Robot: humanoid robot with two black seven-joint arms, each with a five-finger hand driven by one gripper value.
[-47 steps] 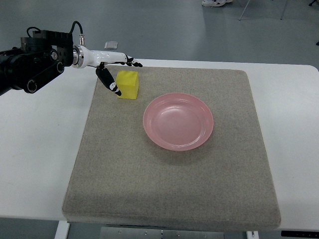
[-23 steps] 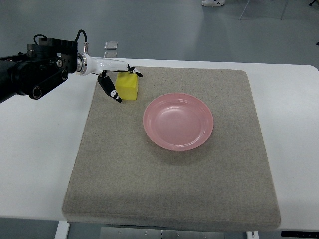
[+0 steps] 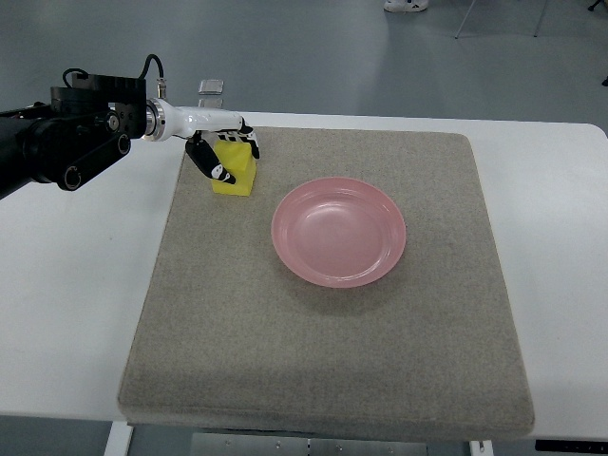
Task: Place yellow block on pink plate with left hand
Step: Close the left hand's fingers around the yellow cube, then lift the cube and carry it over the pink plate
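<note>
My left hand (image 3: 224, 152) has its fingers (image 3: 219, 169) curled down over the block (image 3: 236, 171), thumb on the near-left face and the others draped across the top and far edge, so I read it as gripping the block. The right hand does not show in my view.

The table (image 3: 66, 285) is white and fills most of the picture. On it lies a grey mat (image 3: 323, 361), nearly square, covering the middle and right of the work area. The left arm (image 3: 62, 142) comes in from the upper left, black and bulky at the forearm, narrowing to a white wrist over the mat's far-left corner.

The plate (image 3: 339, 231) is pink, round and shallow, sitting on the mat a little beyond its centre, with nothing in it. The block is yellow and sits on the mat near the far-left corner, to the left of the plate and apart from it. I cannot tell whether it is lifted or resting on the mat.

A small grey item (image 3: 211, 86) stands at the far edge of the table.
</note>
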